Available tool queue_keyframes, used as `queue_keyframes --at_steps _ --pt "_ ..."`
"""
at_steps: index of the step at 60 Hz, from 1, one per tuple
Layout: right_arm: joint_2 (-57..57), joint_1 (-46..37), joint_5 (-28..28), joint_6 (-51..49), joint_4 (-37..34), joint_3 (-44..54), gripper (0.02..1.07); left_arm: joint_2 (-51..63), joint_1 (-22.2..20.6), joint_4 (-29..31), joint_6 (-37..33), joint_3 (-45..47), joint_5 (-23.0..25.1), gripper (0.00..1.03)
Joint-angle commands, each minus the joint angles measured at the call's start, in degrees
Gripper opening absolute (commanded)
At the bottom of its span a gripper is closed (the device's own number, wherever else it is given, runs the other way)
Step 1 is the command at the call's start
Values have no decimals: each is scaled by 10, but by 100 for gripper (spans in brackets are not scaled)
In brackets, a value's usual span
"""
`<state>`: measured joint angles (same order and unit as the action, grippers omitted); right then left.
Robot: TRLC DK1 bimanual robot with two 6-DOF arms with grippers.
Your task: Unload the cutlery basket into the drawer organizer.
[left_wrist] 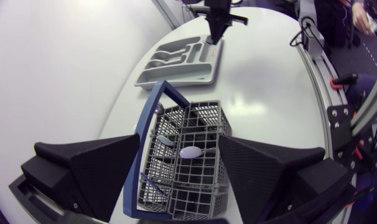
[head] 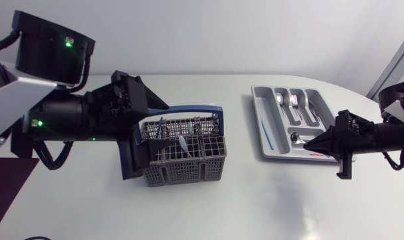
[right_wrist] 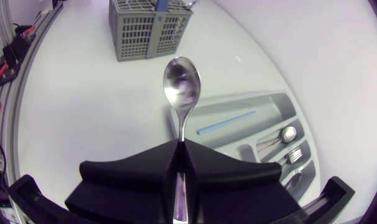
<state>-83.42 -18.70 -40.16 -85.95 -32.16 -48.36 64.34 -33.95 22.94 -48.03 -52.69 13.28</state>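
The grey cutlery basket (head: 185,159) with a blue handle stands at the table's middle. Several pieces stand in it, among them a pale spoon (left_wrist: 190,151). My left gripper (left_wrist: 182,171) hangs open just above the basket (left_wrist: 195,124), one broad finger to each side, nothing between them. The grey drawer organizer (head: 259,117) lies to the right and holds a spoon (head: 280,100), a fork (head: 294,101) and a thin blue piece (head: 267,133). My right gripper (head: 322,141) is shut on the handle of a metal spoon (right_wrist: 182,87), whose bowl points over the organizer (right_wrist: 269,102).
The basket (right_wrist: 151,28) is far ahead of my right gripper (right_wrist: 181,155), with bare white table between them. My right gripper (left_wrist: 216,22) shows beyond the organizer (left_wrist: 204,71) in the left wrist view. A dark mat (head: 5,183) lies at the table's left edge.
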Motion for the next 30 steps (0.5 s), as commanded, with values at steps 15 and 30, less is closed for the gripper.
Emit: queue_keyframes --at_steps 15,30 --pt "-182 -40 75 -127 -13 -130 8 60 -27 43 -212 -22 6 96" --pt "-252 -44 117 -154 -5 -182 8 102 -24 74 -305 -58 -1 96"
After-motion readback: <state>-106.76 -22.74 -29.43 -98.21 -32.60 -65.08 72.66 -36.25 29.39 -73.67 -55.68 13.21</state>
